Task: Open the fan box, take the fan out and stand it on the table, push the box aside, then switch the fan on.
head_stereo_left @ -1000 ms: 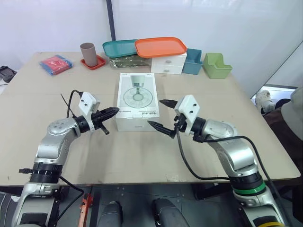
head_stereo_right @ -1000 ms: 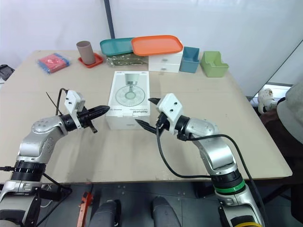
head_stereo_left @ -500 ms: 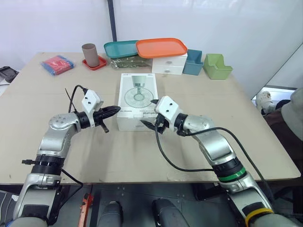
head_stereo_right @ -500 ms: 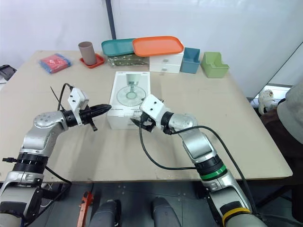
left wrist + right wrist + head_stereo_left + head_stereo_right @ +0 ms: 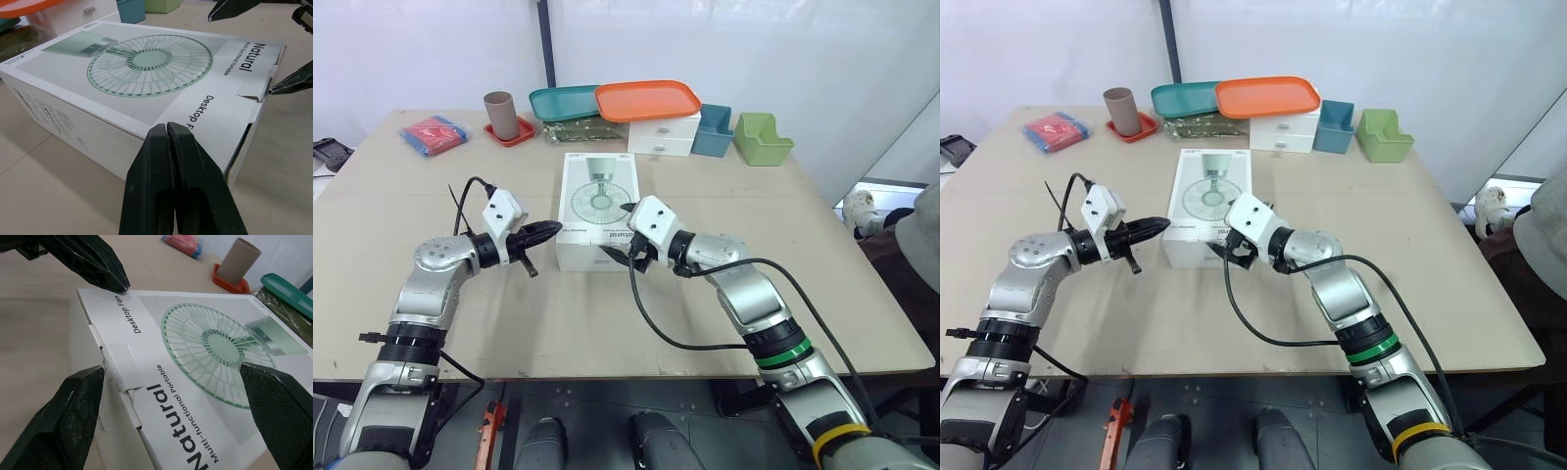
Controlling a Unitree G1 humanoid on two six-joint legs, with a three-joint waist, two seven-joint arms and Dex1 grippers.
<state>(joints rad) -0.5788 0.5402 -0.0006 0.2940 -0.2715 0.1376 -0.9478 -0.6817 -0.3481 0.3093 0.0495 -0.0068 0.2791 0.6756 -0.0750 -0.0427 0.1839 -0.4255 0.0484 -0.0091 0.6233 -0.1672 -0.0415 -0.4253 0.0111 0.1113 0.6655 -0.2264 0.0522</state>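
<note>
Fan box (image 5: pixel 599 201) lies flat on counter (image 5: pixel 783 245), long axis running away from robot. R gripper (image 5: pixel 618 230), jaws wide w/ nothing held, straddles near-end flap (image 5: pixel 122 364); L gripper (image 5: pixel 552 229), pinched shut & empty, points at near-left corner.

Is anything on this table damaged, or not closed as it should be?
Yes. The white cardboard fan box is not fully shut at the end nearest the robot: its tuck tab sits slightly raised with a creased edge, and a dark gap shows down that end's corner. Nothing else stands out.
</note>
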